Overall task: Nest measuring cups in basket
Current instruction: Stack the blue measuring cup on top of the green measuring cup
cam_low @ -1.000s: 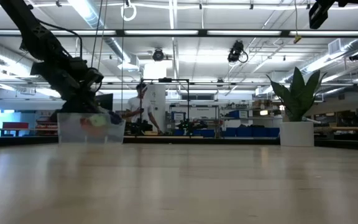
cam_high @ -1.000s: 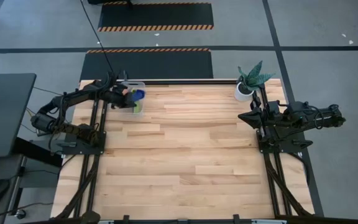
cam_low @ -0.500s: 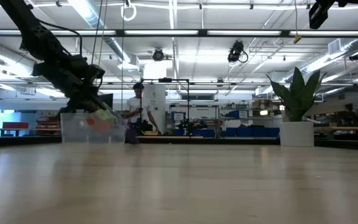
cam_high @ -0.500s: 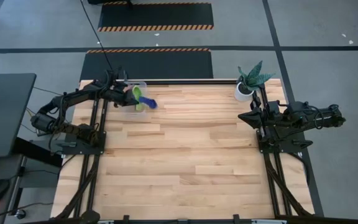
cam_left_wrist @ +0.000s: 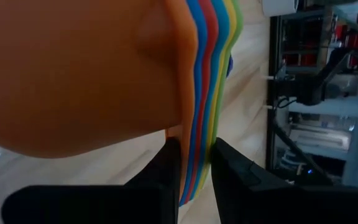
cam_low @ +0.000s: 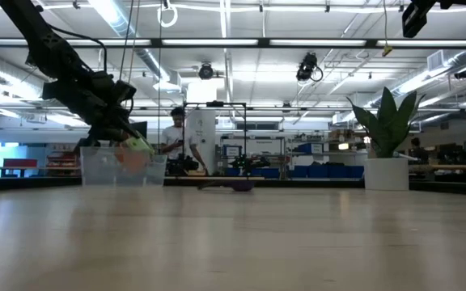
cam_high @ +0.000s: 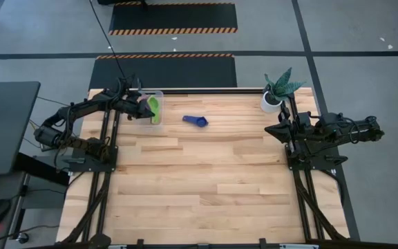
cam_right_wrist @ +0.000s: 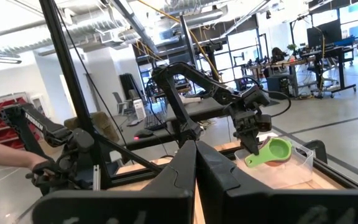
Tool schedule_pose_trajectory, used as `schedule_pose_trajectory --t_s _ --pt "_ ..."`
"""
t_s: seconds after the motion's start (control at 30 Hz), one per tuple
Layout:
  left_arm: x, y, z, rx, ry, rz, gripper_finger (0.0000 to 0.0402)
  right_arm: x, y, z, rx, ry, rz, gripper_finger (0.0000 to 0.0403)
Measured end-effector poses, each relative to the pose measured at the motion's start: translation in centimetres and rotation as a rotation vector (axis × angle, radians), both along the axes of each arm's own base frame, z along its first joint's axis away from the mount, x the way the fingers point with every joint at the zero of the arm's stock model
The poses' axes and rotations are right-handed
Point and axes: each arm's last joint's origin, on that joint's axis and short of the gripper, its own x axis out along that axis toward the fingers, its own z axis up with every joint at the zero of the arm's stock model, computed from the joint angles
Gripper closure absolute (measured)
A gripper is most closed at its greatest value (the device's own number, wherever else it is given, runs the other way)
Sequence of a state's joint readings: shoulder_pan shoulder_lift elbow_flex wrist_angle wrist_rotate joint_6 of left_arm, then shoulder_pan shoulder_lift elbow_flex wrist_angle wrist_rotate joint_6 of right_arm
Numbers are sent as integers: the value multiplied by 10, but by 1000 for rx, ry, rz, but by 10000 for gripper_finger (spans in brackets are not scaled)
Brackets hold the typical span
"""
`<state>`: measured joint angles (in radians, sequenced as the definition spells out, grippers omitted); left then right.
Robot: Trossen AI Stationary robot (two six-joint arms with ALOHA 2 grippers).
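Since the earlier frames: blue measuring cup (cam_high: 196, 120) gone from the left fingers, now lying alone on the wooden surface (cam_high: 206, 180), upper centre of the high view, well right of the basket (cam_high: 159, 93); in the low view a dark low shape (cam_low: 226, 185) at mid-frame. Half a second back, just beside the basket's right edge; a second back, inside the basket with the rest.

Left gripper (cam_high: 146, 108) at the upper left of the high view, over the basket, fingers nearly closed and clamped on the flat handles of a nested stack of measuring cups (cam_left_wrist: 211, 93): orange outermost, then blue, red, teal, yellow, green edges, filling the left wrist view. Green cup (cam_high: 155, 106) uppermost in the high view, above the clear basket; also visible at right of centre in the right wrist view (cam_right_wrist: 271, 152).

Right gripper (cam_high: 282, 128) at the right edge of the surface, just below the potted plant (cam_high: 276, 88), fingers shut and empty, unmoved.

No legible writing, labels or brands except the lettering on the dark arm at the left of the right wrist view.
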<state>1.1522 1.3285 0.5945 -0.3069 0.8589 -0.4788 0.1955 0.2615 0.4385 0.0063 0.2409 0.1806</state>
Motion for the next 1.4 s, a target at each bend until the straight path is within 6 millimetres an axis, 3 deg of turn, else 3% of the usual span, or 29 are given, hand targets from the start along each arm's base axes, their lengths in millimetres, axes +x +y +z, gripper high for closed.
schedule_pose_trajectory --t_s 0.27,0.67,0.9,1.17,1.4 --pt "2 0 4 -120 -41 67 339 0 0 0 0 1 0 387" --pt "20 -5 17 -143 -113 57 339 0 0 0 -20 2 -4 387" --pt "30 -10 44 -72 -250 36 339 0 0 0 -23 5 -4 387" --pt "49 -53 76 -102 -315 -64 339 0 0 -1 -28 12 -5 387" --pt "75 -98 77 -129 -233 -127 339 0 0 -1 -28 12 -5 387"
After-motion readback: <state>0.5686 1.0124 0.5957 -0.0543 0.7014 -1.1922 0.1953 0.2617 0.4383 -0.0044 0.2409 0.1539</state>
